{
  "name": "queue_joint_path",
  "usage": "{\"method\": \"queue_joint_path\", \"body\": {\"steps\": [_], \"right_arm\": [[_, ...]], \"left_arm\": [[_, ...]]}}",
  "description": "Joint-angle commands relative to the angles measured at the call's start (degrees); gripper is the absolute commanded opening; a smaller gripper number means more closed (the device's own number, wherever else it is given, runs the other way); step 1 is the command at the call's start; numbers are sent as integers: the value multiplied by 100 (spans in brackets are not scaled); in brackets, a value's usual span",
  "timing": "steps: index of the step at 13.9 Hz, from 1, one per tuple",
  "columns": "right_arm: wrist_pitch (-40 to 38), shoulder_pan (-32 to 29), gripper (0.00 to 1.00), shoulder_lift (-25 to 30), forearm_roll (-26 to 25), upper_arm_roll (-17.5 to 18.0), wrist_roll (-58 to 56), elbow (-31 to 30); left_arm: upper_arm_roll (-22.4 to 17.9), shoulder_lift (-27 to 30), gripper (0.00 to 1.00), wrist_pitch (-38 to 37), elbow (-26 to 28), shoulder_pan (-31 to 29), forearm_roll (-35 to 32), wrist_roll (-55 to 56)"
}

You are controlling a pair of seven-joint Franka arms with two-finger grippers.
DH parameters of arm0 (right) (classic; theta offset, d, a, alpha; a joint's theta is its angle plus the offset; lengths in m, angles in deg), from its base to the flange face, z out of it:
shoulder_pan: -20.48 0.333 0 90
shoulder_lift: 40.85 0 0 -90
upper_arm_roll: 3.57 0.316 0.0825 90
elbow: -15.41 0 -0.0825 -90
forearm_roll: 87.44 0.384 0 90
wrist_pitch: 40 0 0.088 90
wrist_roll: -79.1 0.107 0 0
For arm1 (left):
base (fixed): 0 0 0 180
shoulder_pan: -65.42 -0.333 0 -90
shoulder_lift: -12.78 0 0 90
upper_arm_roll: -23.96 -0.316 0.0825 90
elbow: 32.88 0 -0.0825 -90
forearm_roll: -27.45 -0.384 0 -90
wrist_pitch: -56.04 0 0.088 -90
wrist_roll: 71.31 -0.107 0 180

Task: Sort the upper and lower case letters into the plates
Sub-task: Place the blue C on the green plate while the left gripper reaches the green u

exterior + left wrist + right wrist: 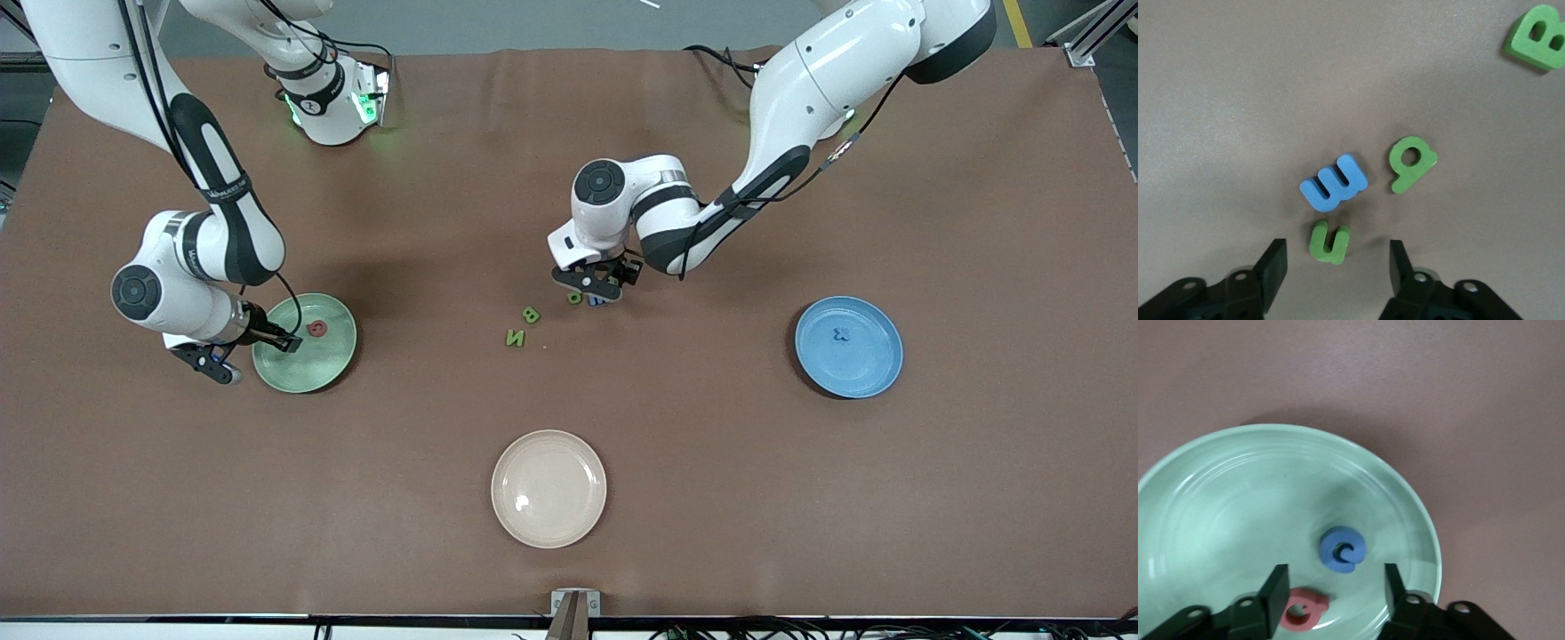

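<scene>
Three letters are sorted; five wait on the desk (711, 498). Under the open, empty right pincer (1333, 587), the green plate (1218, 520) holds a blue letter (1343, 550) and a red letter (1303, 611). The left pincer (1337, 265), open and empty, hangs over a green u (1329, 242). Farther off, the blue plate (867, 373) holds one blue letter (838, 334). The cream plate (548, 488) holds nothing.

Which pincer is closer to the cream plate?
Left. The left pincer hovers over the loose letters up-table of the cream plate; the right pincer is at the green plate.
</scene>
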Motion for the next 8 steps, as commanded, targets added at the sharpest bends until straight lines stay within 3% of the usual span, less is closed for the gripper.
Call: {"method": "queue_joint_path", "body": {"steps": [1, 5, 8], "right_arm": [[-429, 286, 100, 192, 47, 61, 668, 176], [-431, 1454, 100, 96, 56, 148, 2960, 502], [-351, 2386, 100, -456, 249, 184, 4675, 1168]], "left_arm": [[-76, -24, 69, 36, -29, 57, -93, 30], [-94, -24, 69, 45, -3, 57, -93, 30], [-94, -86, 63, 62, -11, 57, -93, 30]]}}
